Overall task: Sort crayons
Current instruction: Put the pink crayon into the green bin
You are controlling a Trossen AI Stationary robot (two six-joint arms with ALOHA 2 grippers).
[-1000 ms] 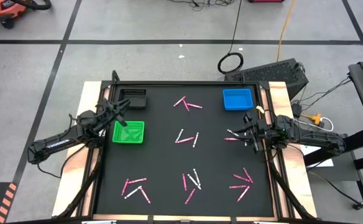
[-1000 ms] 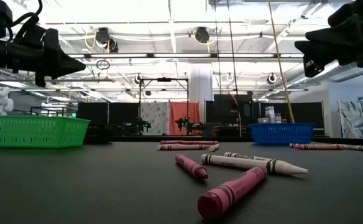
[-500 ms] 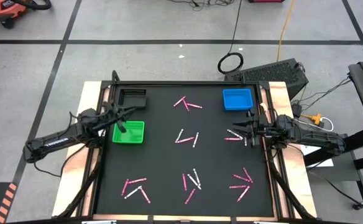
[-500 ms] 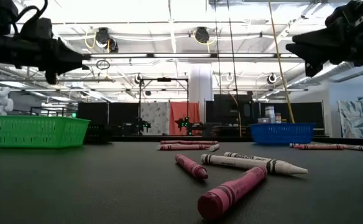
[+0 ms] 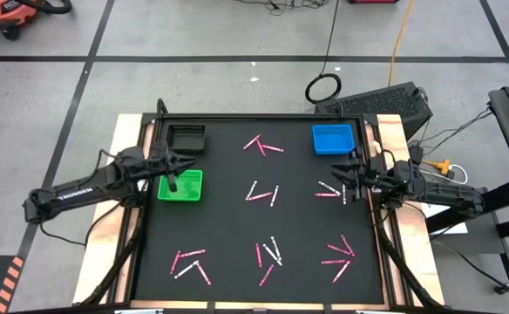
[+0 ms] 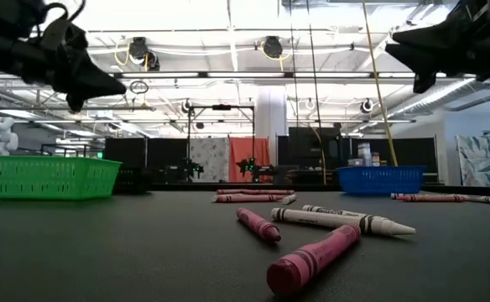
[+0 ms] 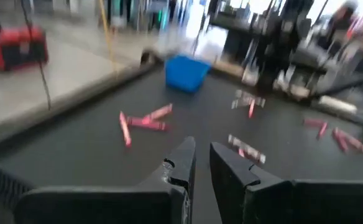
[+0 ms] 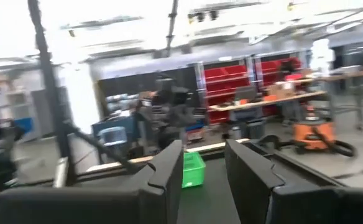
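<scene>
Crayons lie in loose pink-and-white clusters across the black table, none yet in the green tray or blue tray — sorting looks barely begun. The left gripper hangs above the green tray, empty, its fingers a narrow gap apart. The right gripper, parted and empty, sits near the right-side crayons. Both have shifted slightly inward since a second ago.

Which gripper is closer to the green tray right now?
Left. The left gripper is over the green tray's far rim; the right gripper sits across the table, below the blue tray.
</scene>
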